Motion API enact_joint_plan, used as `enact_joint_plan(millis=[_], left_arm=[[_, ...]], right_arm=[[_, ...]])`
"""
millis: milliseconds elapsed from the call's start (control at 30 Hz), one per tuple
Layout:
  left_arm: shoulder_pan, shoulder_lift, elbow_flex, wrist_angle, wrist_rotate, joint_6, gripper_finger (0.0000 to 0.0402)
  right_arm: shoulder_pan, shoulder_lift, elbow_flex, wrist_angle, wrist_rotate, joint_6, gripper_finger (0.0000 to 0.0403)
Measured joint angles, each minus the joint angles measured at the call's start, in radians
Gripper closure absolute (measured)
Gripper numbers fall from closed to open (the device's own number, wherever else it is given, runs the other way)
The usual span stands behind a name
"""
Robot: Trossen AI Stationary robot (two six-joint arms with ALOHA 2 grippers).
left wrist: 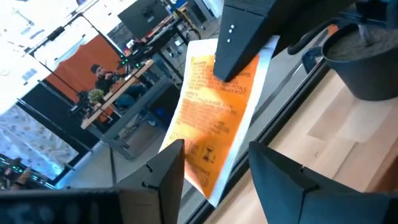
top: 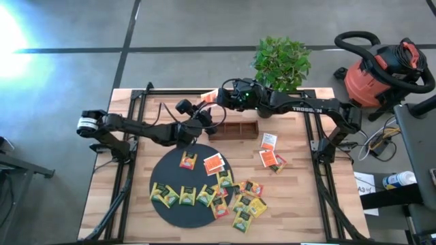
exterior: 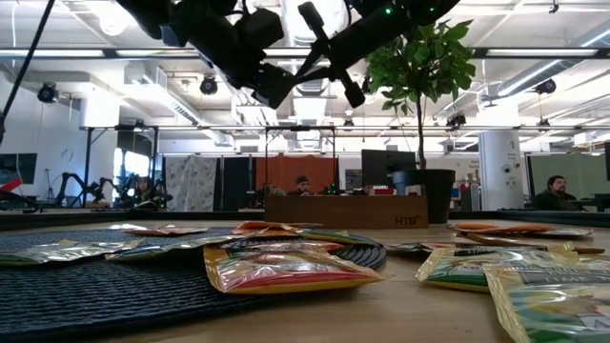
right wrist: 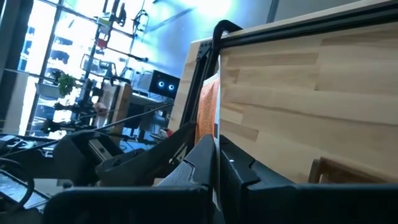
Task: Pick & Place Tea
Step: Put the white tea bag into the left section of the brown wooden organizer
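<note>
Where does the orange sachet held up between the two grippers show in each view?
High: orange sachet behind the wooden box.
Low: cannot tell; the arms cross at the top.
Left wrist: centre, right gripper pinching its top, left gripper open around its bottom.
Right wrist: edge-on.
Shared landmark: right gripper.

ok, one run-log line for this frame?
phase: handover above table | right gripper: shut on orange tea sachet | left gripper: open around sachet's lower end | wooden box: below | other sachets: on mat, table
</note>
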Motion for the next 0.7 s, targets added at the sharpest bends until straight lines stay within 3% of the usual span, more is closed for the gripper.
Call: enact_joint_plan(millis=[233,533,700], left_arm=[[0.033,0.006,0.008,-0.001,-0.002,-0.001,0.0255],[0.043,0.006,0.017,-0.001,0.046,-0.007,0.0380],[0.043,0.005,0.017,-0.003,0.060,-0.011,0.0390]], right_arm=[[0.000,0.000,0.000,0.000,-0.003,-0.011,0.0394],[-0.001,0.002,0.000,-0.001,-0.012,-0.013,0.0394],[-0.001,0.002,-0.001,-0.002,-0.012,-0.013,0.0394]])
